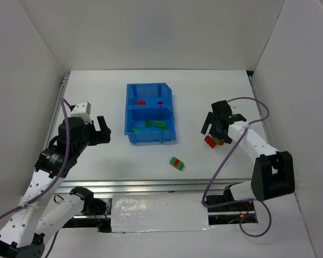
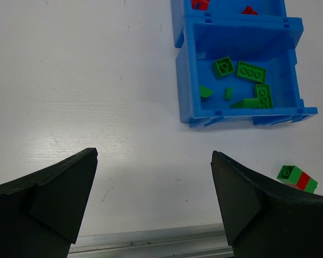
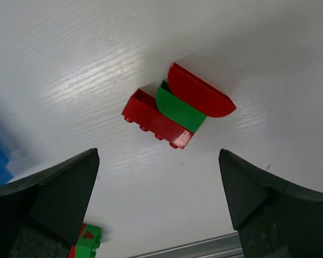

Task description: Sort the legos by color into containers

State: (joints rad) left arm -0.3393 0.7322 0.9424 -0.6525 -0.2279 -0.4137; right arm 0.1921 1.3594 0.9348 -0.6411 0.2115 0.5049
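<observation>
One red-green lego stack (image 3: 175, 110) lies diagonally, upper-left to lower-right, before the wide-open, empty right pincer (image 3: 159, 156).

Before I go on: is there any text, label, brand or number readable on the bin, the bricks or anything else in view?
None: no word, label, brand, number or sign can be read in any view.
The bin is plain blue, no label showing.
Studs on the bricks are too small to show any embossing.
</observation>
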